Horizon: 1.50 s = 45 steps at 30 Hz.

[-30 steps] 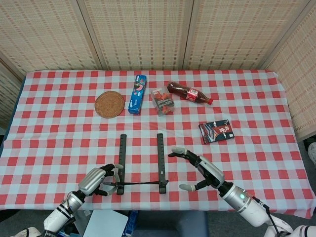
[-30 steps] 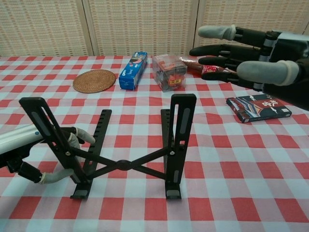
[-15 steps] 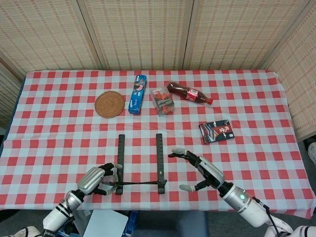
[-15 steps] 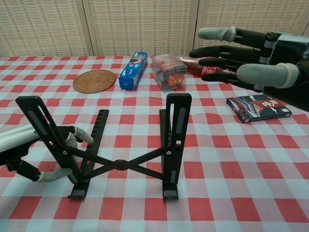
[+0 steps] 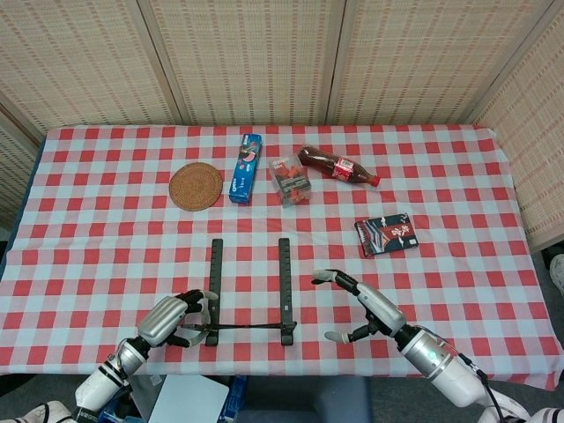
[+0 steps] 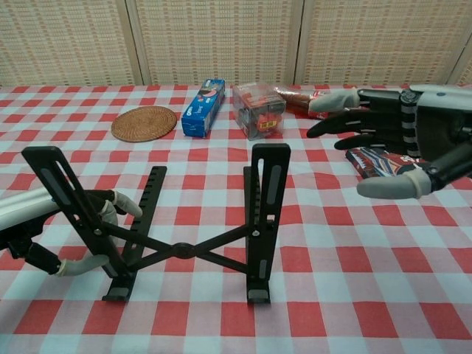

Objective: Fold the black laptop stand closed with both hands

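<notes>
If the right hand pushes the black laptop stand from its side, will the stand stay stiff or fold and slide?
The black laptop stand will probably fold: its thin crossed bars meet at a centre pivot. It looks light, with narrow feet on the tablecloth, so it may also slide. The left hand at its left leg should brace it.

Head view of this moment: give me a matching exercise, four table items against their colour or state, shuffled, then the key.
Items:
1. laptop stand
2. woven coaster
3. cola bottle
4. cookie box

Descriptions:
A. blue, lying flat beside the clear snack box
B. round, tan
C. black, still spread open
D. lying on its side, red label

Pairs: 1-C, 2-B, 3-D, 4-A
</notes>
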Motion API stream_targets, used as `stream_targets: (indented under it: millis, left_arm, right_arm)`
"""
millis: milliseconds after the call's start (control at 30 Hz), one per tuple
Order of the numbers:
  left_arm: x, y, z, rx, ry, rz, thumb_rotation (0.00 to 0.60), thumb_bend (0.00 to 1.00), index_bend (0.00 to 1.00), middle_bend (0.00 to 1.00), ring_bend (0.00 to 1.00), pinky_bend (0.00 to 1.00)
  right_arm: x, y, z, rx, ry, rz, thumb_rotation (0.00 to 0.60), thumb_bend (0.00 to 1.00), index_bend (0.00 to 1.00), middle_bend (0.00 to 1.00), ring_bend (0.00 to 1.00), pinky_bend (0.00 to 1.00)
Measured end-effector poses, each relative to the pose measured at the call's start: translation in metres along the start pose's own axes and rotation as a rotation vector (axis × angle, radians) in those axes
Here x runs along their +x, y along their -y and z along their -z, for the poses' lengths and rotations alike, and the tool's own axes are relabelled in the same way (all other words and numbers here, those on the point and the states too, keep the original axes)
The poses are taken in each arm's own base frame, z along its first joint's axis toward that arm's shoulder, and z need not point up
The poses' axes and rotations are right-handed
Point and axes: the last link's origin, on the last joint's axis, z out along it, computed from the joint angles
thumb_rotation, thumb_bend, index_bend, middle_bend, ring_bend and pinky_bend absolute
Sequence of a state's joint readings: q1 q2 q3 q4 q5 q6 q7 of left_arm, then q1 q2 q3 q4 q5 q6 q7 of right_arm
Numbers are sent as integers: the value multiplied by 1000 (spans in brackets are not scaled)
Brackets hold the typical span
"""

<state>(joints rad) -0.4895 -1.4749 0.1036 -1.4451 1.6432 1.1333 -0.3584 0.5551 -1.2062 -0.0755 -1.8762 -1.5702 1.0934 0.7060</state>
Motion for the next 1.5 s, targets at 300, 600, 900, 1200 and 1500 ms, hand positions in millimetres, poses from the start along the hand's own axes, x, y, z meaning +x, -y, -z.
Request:
stream_targets:
  millis: [300, 600, 900, 1200, 1500]
  left_arm:
    - [1, 0, 4, 5, 4, 11, 600, 349, 431, 221, 187, 309]
    - [3, 0, 4, 5, 5, 13, 600, 349, 434, 221, 187, 309]
    - [4, -1, 4, 5, 2, 17, 600, 349, 436, 221, 186, 309]
    - [5, -1, 5, 5, -1, 19, 600, 349, 436, 221, 186, 309]
    - [5, -1, 4, 3, 2, 20, 600, 349, 436, 221, 185, 309]
  right_arm:
    - [-10, -11, -7, -145, 21, 203, 600, 157, 296, 226, 44, 55]
    - [-34, -13, -34, -192, 15, 280, 600, 185, 421, 262, 46, 55]
    - [-61, -9, -62, -207, 28, 331, 600, 182, 491, 283, 55, 55]
    - [-74, -6, -78, -215, 19, 348, 600, 161, 529, 298, 63, 55]
    - [-79, -7, -80, -224, 31, 340, 600, 149, 562, 311, 68, 55]
